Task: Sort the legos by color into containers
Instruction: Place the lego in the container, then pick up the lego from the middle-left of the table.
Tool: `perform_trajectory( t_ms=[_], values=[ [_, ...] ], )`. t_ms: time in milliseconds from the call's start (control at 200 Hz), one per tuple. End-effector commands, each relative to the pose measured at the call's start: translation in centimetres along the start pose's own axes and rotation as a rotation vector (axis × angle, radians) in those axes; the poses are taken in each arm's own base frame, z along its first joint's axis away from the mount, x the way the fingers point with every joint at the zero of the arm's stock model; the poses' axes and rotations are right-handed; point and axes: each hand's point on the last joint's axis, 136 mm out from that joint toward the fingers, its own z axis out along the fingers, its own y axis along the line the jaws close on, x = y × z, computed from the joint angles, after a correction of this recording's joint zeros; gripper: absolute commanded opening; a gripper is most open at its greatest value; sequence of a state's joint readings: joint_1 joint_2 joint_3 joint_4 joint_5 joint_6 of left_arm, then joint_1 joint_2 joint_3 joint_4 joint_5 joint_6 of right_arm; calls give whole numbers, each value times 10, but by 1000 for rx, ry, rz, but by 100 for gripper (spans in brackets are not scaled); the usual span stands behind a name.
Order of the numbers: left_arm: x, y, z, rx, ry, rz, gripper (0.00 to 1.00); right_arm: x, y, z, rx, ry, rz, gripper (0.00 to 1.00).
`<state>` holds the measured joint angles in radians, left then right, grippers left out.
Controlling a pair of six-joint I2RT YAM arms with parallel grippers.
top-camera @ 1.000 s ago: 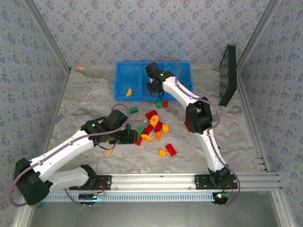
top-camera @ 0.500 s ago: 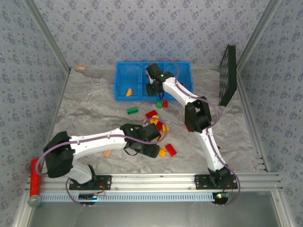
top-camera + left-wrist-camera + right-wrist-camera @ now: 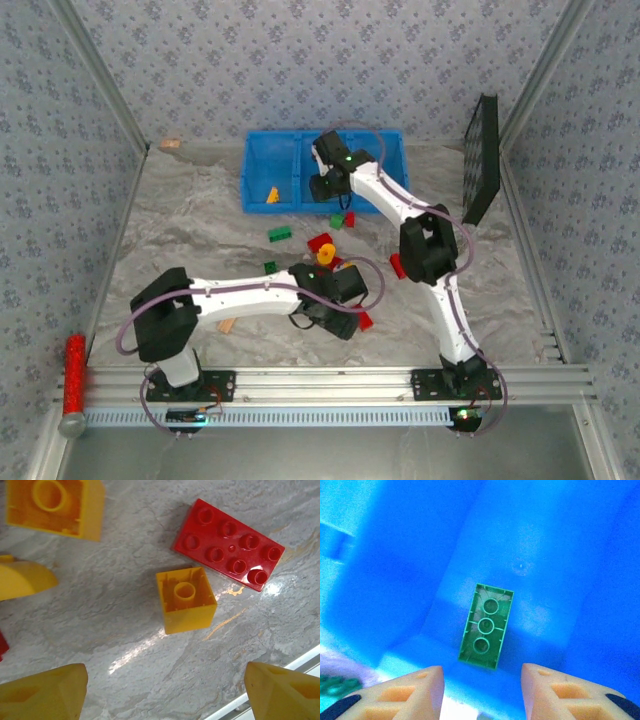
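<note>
The sorting is barely begun. A blue bin [image 3: 262, 160] with three compartments stands at the far side of the table [image 3: 180, 230]. Its left compartment holds one yellow piece [image 3: 271, 195]. A green brick [image 3: 486, 626] lies studs-down on the floor of what looks like the middle compartment. The right gripper [image 3: 482, 690] hangs over that brick with its fingers spread apart and nothing between them. About a dozen legos [image 3: 325, 250] in red, green and yellow lie loose on the table between the bin and the arm bases, so most of the work is left. The left gripper [image 3: 162, 695] hovers low over them, fingers wide apart and empty. Below it are a small yellow brick [image 3: 186, 599], hollow side up, and just beside it a longer red brick [image 3: 229, 544]. The yellow one seems the likely next pick. The table is pale grey with marble-like veins and a slight sheen. A wooden block [image 3: 228, 325] rests near the left arm, and a red cylinder [image 3: 73, 365] lies at the near left corner. A black grid panel [image 3: 483, 160] leans at the right. Walls [image 3: 300, 60] papered in a small blue-grey pattern, framed by metal rails [image 3: 340, 380], close the space.
</note>
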<state>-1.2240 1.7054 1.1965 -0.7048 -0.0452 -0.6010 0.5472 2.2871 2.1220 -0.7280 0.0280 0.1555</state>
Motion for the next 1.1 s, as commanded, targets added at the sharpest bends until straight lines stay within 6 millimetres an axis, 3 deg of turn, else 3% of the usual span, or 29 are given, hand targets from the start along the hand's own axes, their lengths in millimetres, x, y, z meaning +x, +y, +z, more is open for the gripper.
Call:
perform_trajectory(
  t_ms=[0, 235, 560, 944, 1099],
  values=[
    [-6, -11, 4, 8, -3, 63, 81, -27, 2, -60, -30, -110, -8, 46],
    [-13, -15, 25, -11, 0, 91, 80, -21, -7, -116, -18, -162, -1, 46],
    [-14, -17, 51, -34, 31, 111, 73, 21, -33, -181, 32, -209, 72, 49],
    [-15, -20, 64, -16, 58, 128, 52, 109, -79, -207, 112, -105, 215, 52],
    [-15, -15, 65, -7, 66, 101, 43, 132, -92, -216, 110, -86, 273, 53]
  ],
)
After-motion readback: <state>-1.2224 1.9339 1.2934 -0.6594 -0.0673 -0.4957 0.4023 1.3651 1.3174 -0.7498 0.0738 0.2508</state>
